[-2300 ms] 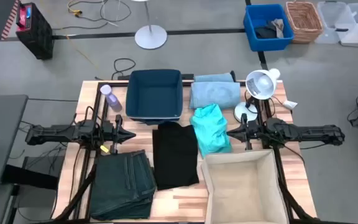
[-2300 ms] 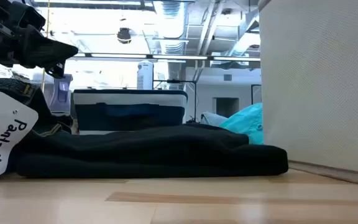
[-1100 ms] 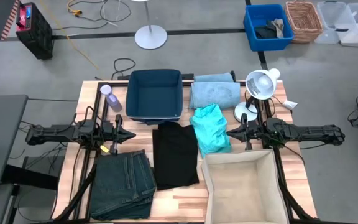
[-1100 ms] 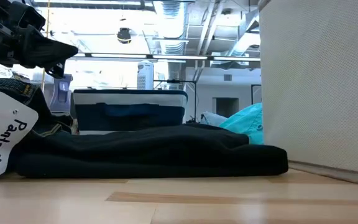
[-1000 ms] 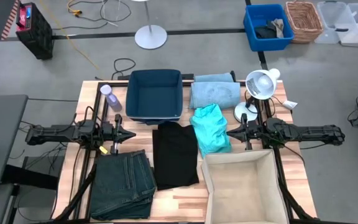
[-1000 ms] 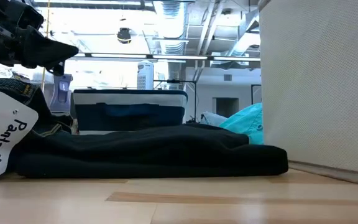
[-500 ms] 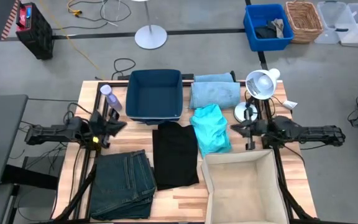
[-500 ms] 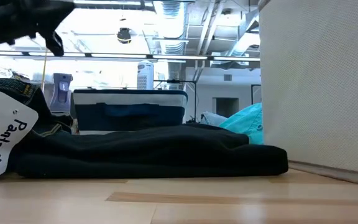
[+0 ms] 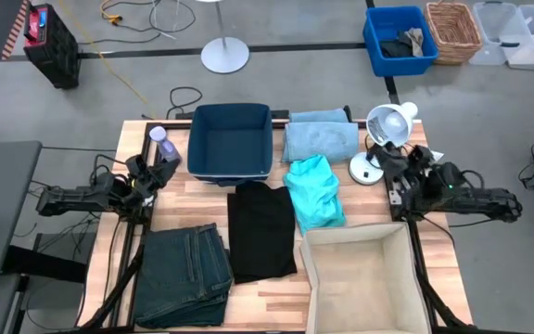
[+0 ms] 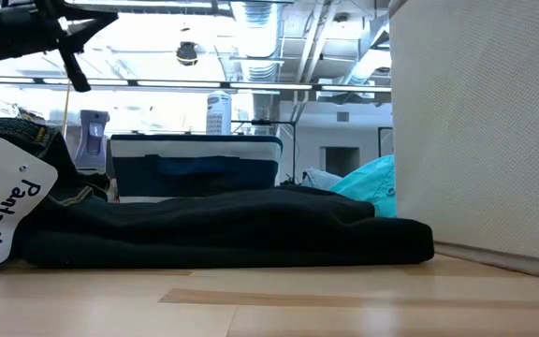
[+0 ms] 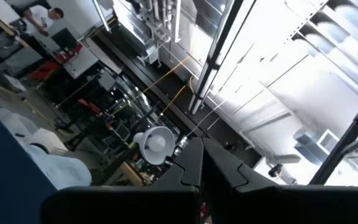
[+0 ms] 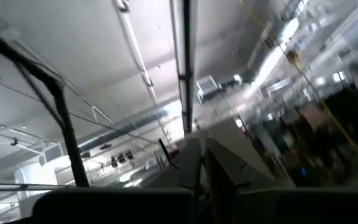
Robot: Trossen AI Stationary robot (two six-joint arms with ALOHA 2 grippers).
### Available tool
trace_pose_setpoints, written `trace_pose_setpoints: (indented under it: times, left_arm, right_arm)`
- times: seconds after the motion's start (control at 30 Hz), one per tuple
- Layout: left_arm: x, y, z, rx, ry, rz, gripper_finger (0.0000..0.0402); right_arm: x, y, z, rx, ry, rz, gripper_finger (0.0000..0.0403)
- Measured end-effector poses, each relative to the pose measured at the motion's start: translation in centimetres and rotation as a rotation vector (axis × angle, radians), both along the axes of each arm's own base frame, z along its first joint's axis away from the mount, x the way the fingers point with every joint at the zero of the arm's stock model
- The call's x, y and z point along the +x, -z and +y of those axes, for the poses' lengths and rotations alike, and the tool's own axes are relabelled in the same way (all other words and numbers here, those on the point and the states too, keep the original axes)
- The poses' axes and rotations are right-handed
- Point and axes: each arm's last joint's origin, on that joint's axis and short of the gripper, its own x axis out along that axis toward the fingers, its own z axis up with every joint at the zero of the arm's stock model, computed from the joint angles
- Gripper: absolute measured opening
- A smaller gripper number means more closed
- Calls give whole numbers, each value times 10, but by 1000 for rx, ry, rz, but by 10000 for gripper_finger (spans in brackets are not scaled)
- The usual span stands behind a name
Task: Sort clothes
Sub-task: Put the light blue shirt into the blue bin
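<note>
Four cloth items lie flat on the wooden table: dark green-grey jeans (image 9: 184, 276) at the near left, a black shirt (image 9: 261, 230) in the middle, a teal-green top (image 9: 315, 192) to its right, and a light blue folded cloth (image 9: 320, 137) at the far edge. My left gripper (image 9: 163, 165) is raised over the table's left side, shut and empty, tipped upward; its shut fingers show in the left wrist view (image 11: 199, 163). My right gripper (image 9: 386, 158) is raised at the right near a lamp, slightly open and empty, and shows in the right wrist view (image 12: 201, 158).
A dark blue plastic bin (image 9: 231, 141) stands at the far middle. A beige fabric box (image 9: 360, 278) stands at the near right and fills the right of the low view (image 10: 480, 122). A white lamp (image 9: 385, 130) stands far right, a purple-capped bottle (image 9: 162, 144) far left.
Both grippers have risen and tipped upward, the left staying shut and the right slightly open. My left gripper has pulled back toward the table's left and far edge, near the bottle. My right gripper has swung toward the right and far edge, near the lamp. The cloth items have not moved.
</note>
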Motion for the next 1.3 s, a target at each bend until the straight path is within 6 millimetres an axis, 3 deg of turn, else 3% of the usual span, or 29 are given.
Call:
trace_pose_setpoints:
  times: [0.13,0.37,0.6,0.83,1.1,1.3]
  left_arm:
    - [3,1,0,-43,41,0,0]
    - [12,0,-1,-91,100,29,0]
    - [23,-50,-1,59,-34,117,36]
    - [52,-96,0,190,-123,356,93]
    - [80,-116,-1,262,-123,601,129]
    - [96,-117,-6,282,-84,664,130]
  right_arm:
    - [28,-14,-2,121,-68,188,45]
    - [80,-18,-6,241,-93,470,45]
    - [116,-5,-12,261,-214,631,45]
    - [142,0,-18,289,-201,875,45]
    - [173,-10,-29,339,-182,1193,54]
    - [194,-1,-39,387,-155,1449,100]
